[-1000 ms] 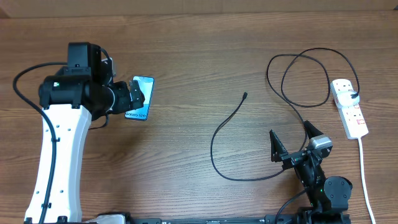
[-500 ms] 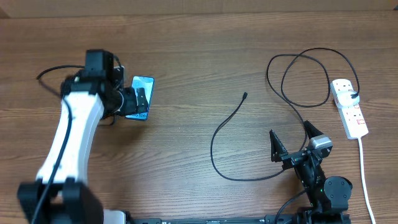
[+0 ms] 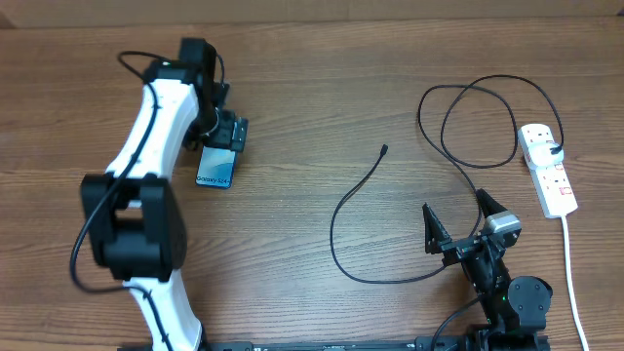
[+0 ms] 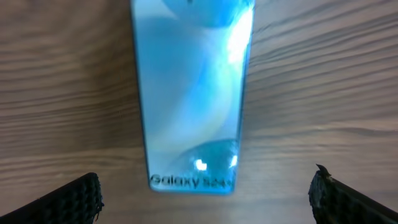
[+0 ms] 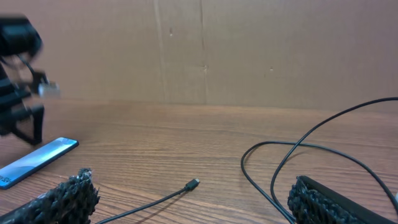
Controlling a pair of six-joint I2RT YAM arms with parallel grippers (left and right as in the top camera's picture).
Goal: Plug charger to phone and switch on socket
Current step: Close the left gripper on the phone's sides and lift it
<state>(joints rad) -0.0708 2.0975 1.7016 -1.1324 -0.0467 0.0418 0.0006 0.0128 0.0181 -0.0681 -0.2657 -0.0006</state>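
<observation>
The phone (image 3: 216, 168) lies screen-up toward the table's left edge, beneath the left gripper (image 3: 230, 136), whose jaws gape wide and empty. Closing on so slim a body could skid it. The charger (image 3: 336, 210) lies mid-table, well apart. The right gripper (image 3: 452, 202), also open and empty, sits near the front edge.

- L arm (image 3: 161, 117) has swung round: before it was raised higher along the left side w/ the elbow out left; now it arches over, wrist at the far end.
- L gripper (image 3: 226, 135) came at the phone (image 3: 215, 168) from its left long edge approx 1 s ago; now it sits over the phone's far short end, pointing straight down.
- Overhead: phone's far end now hidden under the gripper; before, that end showed and the left edge was covered.
</observation>
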